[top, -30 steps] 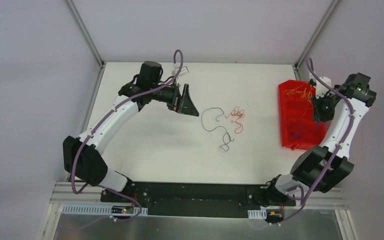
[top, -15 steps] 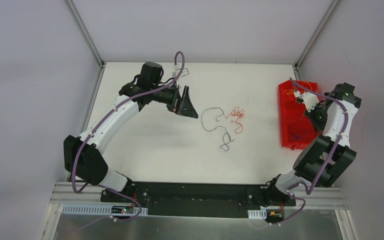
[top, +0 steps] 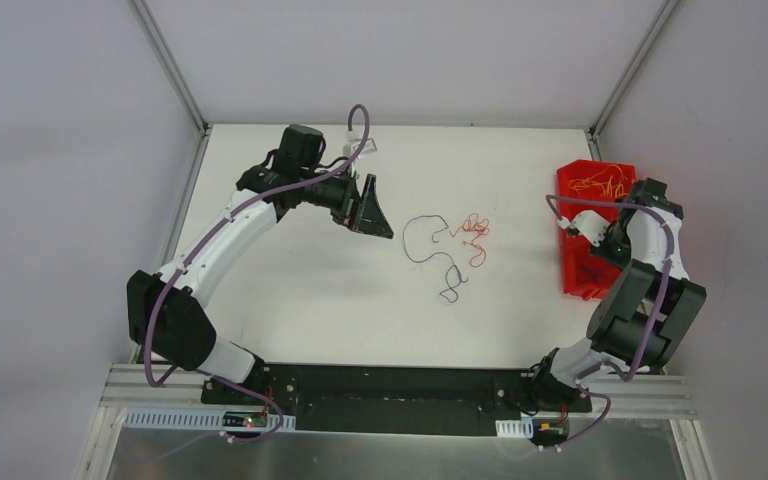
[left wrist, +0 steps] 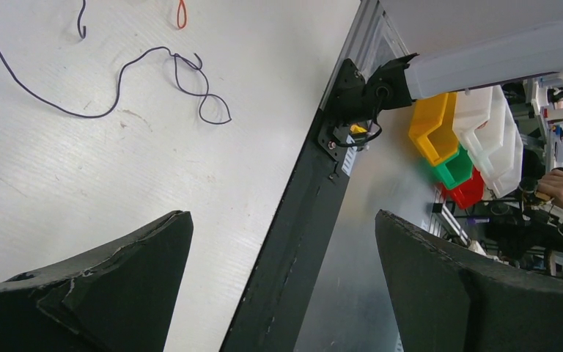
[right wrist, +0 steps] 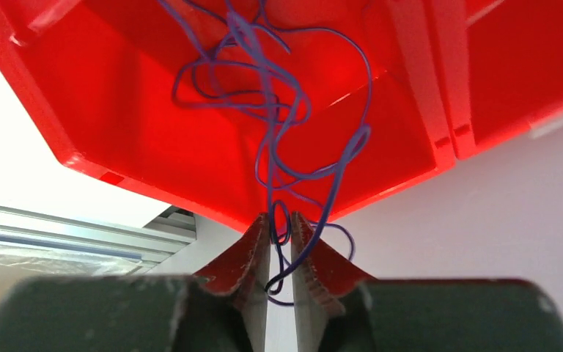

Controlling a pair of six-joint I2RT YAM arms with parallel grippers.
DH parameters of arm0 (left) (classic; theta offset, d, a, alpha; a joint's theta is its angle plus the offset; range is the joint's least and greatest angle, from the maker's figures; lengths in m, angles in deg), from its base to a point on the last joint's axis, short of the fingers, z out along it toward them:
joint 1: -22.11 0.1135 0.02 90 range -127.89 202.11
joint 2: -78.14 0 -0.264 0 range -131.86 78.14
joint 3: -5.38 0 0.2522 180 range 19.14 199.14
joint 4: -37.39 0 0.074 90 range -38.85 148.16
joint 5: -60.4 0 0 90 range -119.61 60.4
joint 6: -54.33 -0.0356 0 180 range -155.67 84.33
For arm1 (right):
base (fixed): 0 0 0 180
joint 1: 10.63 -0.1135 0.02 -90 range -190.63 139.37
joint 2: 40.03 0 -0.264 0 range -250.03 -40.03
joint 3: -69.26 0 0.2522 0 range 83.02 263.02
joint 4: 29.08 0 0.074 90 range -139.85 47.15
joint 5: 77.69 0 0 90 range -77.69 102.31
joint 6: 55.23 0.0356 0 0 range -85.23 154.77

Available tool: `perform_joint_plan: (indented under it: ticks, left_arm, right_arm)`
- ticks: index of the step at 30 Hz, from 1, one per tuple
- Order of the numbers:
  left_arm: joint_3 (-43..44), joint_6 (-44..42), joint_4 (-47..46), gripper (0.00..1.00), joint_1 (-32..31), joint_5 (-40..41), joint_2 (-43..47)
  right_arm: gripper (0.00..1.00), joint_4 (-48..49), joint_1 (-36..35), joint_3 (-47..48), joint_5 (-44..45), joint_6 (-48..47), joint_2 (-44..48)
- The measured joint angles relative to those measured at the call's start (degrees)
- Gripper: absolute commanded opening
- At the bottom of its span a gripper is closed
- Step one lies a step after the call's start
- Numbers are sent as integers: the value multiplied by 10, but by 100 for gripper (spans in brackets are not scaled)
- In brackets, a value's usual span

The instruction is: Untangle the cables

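1. Your left arm rises from its base at lower left and bends toward centre frame. The left gripper hangs above the worktop with its jaws spread wide and nothing between them.
2. Your right arm is folded tightly at the right edge, its wrist over the red bin.
3. The right gripper is slightly open around the blue-purple cable, whose loops show against the bin's inside.
4. The black cable and the red cable lie side by side mid-worktop, to the right of the left gripper.
5. The orange-yellow cables sit in the bin's upper compartment.
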Motion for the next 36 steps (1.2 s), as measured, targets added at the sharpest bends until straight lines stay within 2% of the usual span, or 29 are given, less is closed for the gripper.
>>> perform_joint_plan:
  ticks: [3,6,12,17,20,27,31,36]
  left_arm:
    - [0,-4,5,100,0,2,0]
    - [0,-11,11,100,4,7,0]
    - [0,-17,20,100,12,38,0]
    - [3,-21,24,100,20,73,-11]
    - [14,-22,26,100,22,88,-37]
    - [19,-12,27,100,22,105,-88]
    - [7,-7,24,100,22,107,-96]
    - [2,6,22,100,33,113,-103]
  right_arm:
    - [45,9,-10,-18,16,-12,0]
    - [55,1,-27,-9,17,5,2]
    - [70,-85,-52,126,-37,91,2]
    - [72,-176,-78,270,-144,209,1]
    - [72,-194,-124,295,-219,304,1]
    - [67,-120,-301,194,-327,533,-36]
    - [66,-45,-393,132,-338,622,-77]
    - [66,25,-483,124,-313,683,-147]
